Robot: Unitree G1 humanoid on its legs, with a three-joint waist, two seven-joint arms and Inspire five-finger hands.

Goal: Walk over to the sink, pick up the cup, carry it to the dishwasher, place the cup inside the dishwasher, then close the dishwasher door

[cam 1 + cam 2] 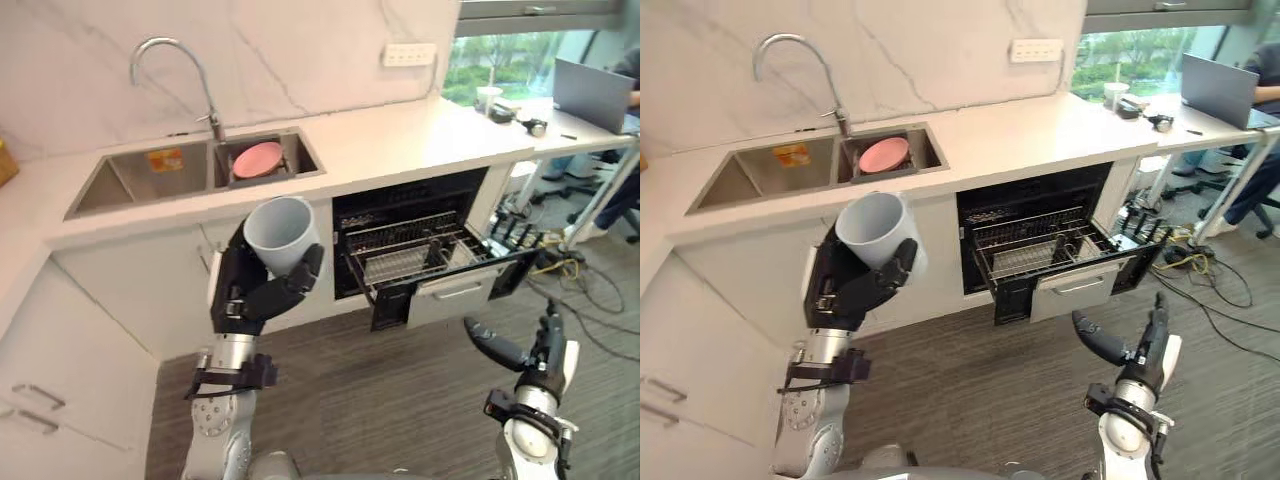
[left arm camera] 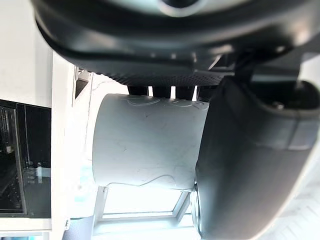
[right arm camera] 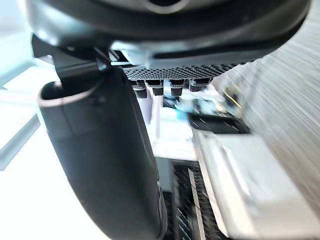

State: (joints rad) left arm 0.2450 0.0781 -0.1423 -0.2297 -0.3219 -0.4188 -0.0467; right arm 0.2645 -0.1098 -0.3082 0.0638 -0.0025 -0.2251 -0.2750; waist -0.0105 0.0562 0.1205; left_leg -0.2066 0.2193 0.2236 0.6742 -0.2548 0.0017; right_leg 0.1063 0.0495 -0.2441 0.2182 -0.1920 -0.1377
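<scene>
Gripping the pale grey cup [image 1: 282, 232] mouth-up in the curled left robot hand [image 1: 262, 290], held high presumably to clear the pulled-out dishwasher rack [image 1: 410, 250], with right robot hand [image 1: 495, 347] low, spread, free for the dishwasher door [image 1: 455, 297].

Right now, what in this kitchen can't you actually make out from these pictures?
- Pale grey cup: the side against the dark left hand is covered in both eye views, so a handle cannot be told.
- Black dishwasher: behind the pulled-out wire rack, the eye views are too dark.
- Small dark objects on the far white desk: too small to name.
</scene>
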